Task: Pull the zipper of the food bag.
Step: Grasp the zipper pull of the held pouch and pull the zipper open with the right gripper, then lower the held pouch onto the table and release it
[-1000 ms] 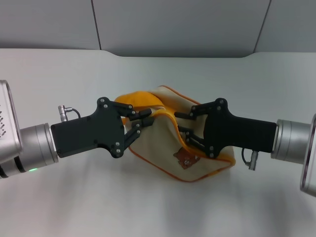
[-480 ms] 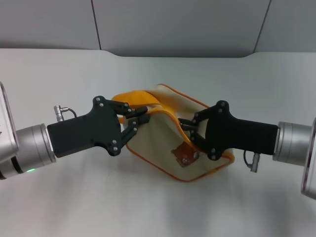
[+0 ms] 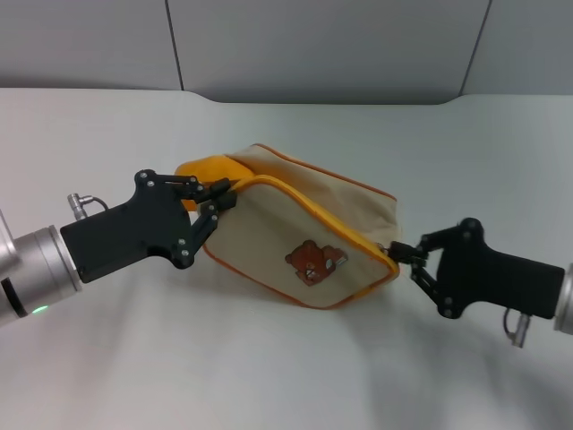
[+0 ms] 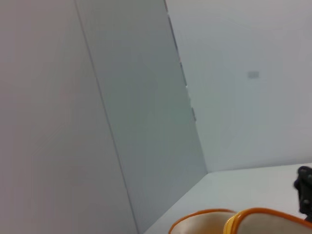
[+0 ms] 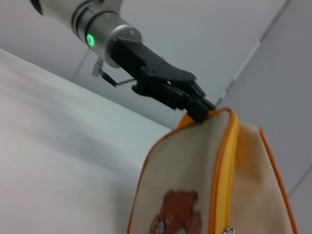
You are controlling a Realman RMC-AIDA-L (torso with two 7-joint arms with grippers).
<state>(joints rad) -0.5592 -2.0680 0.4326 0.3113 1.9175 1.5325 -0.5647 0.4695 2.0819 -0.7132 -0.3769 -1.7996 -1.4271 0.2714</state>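
Zipper (image 3: 315,215) — now closed, bag (image 3: 295,235) stretched

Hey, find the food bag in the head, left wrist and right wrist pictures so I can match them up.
Head view: the food bag sits mid-frame, stretched between the left gripper and the right gripper.
Left wrist view: only its orange-piped edge shows along the bottom.
Right wrist view: it fills the lower right, the left gripper clamped on its far end.
Shared landmark: the orange piping along the bag's edge.
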